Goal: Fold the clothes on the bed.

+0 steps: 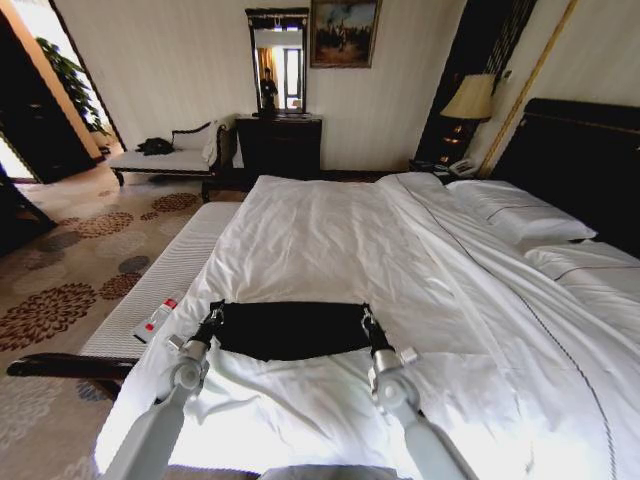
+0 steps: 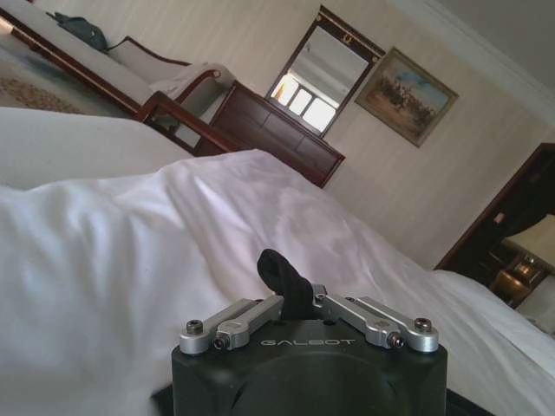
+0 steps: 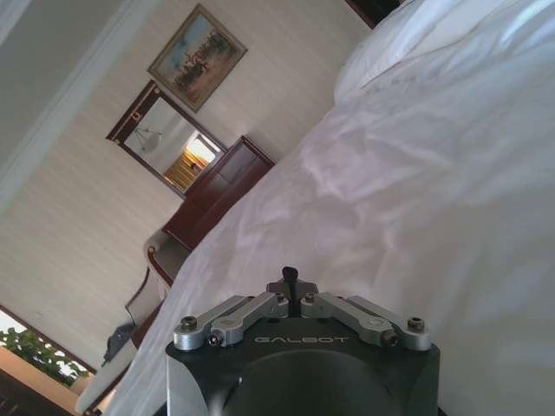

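Black T-shirt (image 1: 290,330) lies near the foot of the white bed (image 1: 340,240), its long axis running side to side; left pincer (image 1: 213,318) and right pincer (image 1: 369,322) each pinch one end, equally near.

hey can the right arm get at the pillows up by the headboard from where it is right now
Probably not. The right gripper is shut on a corner of the black T-shirt near the foot of the bed, and the pillows lie at the far end.

Black tee (image 1: 291,330) on white bed (image 1: 330,240), brown floral-pattern carpet (image 1: 60,290), dark headboard (image 1: 580,150).
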You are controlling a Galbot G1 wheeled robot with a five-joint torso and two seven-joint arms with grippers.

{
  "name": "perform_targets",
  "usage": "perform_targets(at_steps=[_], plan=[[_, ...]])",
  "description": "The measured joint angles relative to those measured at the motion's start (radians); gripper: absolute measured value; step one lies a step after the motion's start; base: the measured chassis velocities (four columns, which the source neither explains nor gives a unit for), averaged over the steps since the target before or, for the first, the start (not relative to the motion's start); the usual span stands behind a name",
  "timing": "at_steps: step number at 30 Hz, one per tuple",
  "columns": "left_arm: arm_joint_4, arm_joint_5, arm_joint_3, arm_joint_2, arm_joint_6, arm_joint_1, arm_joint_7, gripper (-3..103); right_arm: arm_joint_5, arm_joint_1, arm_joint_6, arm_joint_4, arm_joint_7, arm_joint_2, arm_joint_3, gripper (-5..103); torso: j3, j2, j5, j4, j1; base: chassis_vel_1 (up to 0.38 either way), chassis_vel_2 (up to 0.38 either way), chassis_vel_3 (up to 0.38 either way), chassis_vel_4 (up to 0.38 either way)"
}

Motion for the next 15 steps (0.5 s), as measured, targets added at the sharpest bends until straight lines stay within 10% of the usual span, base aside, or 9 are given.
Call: perform_targets(at_steps=[15], plan=[[-0.059,0.052,-0.034,-0.008,-0.030,0.140,0.036,2,-0.037,-0.038,-0.005,0.026,0.018,-0.019,-0.024,1,0.000,0.000,0.0001,0.0002,0.000,0.000,0.000,0.000,0.000]])
